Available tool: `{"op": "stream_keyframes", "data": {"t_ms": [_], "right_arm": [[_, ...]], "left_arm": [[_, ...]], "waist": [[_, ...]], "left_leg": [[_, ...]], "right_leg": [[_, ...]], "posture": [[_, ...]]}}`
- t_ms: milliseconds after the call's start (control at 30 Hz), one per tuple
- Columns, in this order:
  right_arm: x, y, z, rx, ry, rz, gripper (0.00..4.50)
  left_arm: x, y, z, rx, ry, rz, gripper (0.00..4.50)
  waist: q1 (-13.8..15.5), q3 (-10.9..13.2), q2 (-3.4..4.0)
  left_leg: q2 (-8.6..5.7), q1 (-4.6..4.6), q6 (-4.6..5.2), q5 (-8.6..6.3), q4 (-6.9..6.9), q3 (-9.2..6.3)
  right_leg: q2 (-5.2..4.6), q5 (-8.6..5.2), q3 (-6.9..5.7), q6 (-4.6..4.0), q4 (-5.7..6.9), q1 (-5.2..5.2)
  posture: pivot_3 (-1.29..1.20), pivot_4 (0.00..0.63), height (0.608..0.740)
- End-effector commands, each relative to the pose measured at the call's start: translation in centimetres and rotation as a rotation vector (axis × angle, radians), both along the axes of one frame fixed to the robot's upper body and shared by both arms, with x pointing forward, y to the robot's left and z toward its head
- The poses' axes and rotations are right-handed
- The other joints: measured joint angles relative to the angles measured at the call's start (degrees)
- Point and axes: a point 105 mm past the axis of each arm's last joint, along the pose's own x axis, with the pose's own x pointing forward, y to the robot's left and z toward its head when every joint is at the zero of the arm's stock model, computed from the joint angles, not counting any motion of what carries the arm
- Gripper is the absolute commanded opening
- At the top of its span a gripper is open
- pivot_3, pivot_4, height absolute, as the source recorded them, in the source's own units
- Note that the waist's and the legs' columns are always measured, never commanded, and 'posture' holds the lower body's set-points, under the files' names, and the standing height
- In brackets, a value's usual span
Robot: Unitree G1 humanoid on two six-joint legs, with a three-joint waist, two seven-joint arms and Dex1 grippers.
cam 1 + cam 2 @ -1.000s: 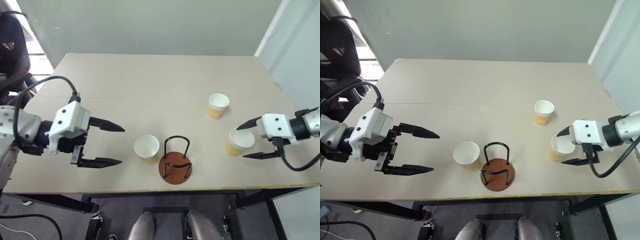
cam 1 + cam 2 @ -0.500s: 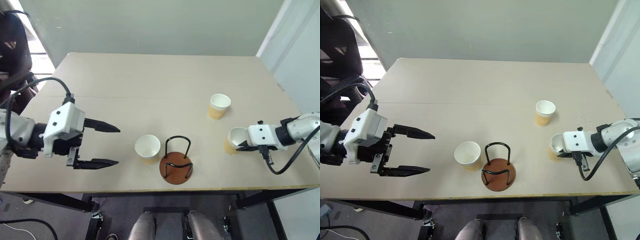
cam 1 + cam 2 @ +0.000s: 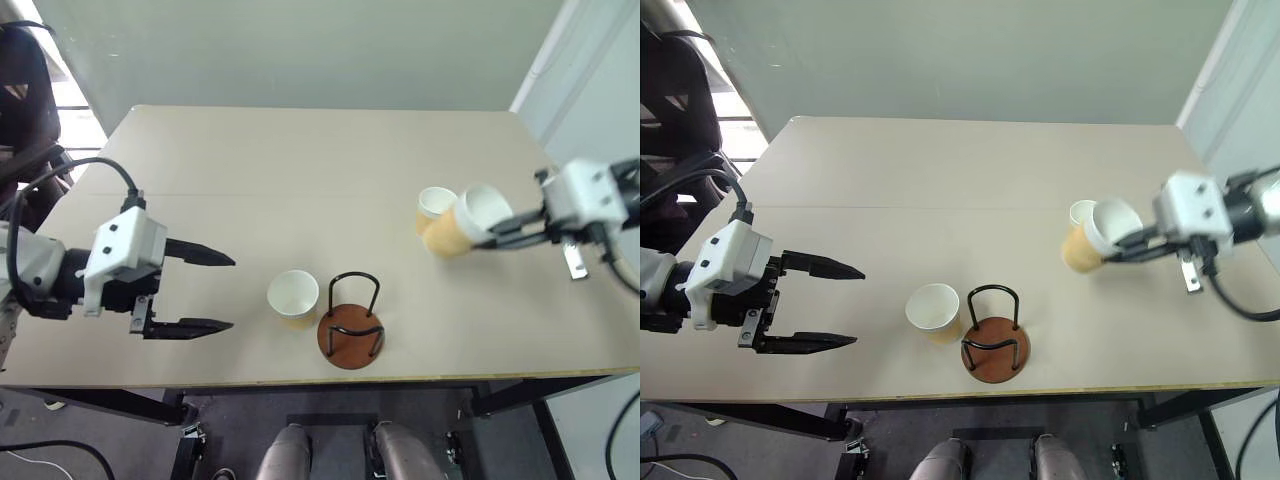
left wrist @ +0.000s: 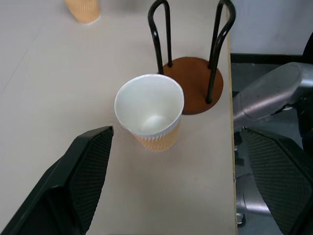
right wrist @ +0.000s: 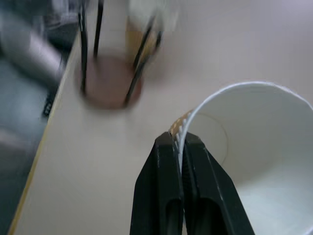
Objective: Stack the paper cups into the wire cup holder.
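One cup [image 3: 1092, 236] is pinched by its rim in our right gripper [image 5: 178, 147], tilted in the air with the holder [image 3: 994, 340] below-left, so we reckon that thin rim grip could slip or crumple if we swing fast.

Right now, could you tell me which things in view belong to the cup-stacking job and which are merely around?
Belonging to the job:
- lifted cup pinched by right pincer
- cup by the holder
- far cup
- wire cup holder
- left pincer, open

Merely around:
- table
- dark chair
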Motion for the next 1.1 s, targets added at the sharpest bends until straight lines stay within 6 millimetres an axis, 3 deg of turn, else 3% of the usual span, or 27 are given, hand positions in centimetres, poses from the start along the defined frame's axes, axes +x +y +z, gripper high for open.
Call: {"op": "stream_keyframes", "data": {"t_ms": [33,167,333,667,1100], "right_arm": [[-2.2,2.5,1.7,0.116,0.045,0.130,0.03],[-3.4,4.9,0.1,0.109,0.128,0.192,0.03],[-2.7,7.2,-3.1,0.063,0.193,0.141,0.03],[-3.1,7.9,-5.9,0.016,0.250,0.147,0.03],[-2.6,8.0,-7.9,-0.008,0.278,0.124,0.03]], "left_arm": [[0.2,-0.1,0.5,0.019,-0.040,-0.007,4.50],[0.4,-0.2,0.6,0.019,-0.043,-0.016,4.50],[0.4,-0.1,0.6,0.025,-0.043,-0.016,4.50],[-0.2,0.2,0.6,0.030,-0.041,0.004,4.50],[-0.3,0.4,0.6,0.027,-0.046,0.021,4.50]], "waist": [[0.0,0.0,-0.04],[0.1,0.0,-0.03],[0.0,0.0,-0.04],[0.0,0.0,-0.04],[0.0,0.0,-0.04]], "left_leg": [[0.01,0.00,-0.01,0.00,-0.01,-0.02],[-0.01,0.00,-0.05,0.03,0.00,-0.03],[0.00,0.01,-0.06,0.04,0.02,-0.03],[0.02,-0.04,-0.05,0.02,0.00,-0.03],[0.03,-0.03,-0.05,0.02,0.02,-0.03]], "right_leg": [[0.02,-0.03,-0.02,-0.05,0.00,0.01],[0.00,-0.05,-0.04,-0.08,0.01,0.01],[-0.01,-0.04,-0.03,-0.08,0.06,0.00],[0.00,-0.04,-0.04,-0.07,0.09,-0.06],[0.00,-0.03,-0.04,-0.09,0.11,-0.06]], "posture": [[0.00,0.150,0.740],[0.00,0.150,0.740],[0.00,0.150,0.740],[0.00,0.150,0.740],[0.00,0.150,0.740]]}}
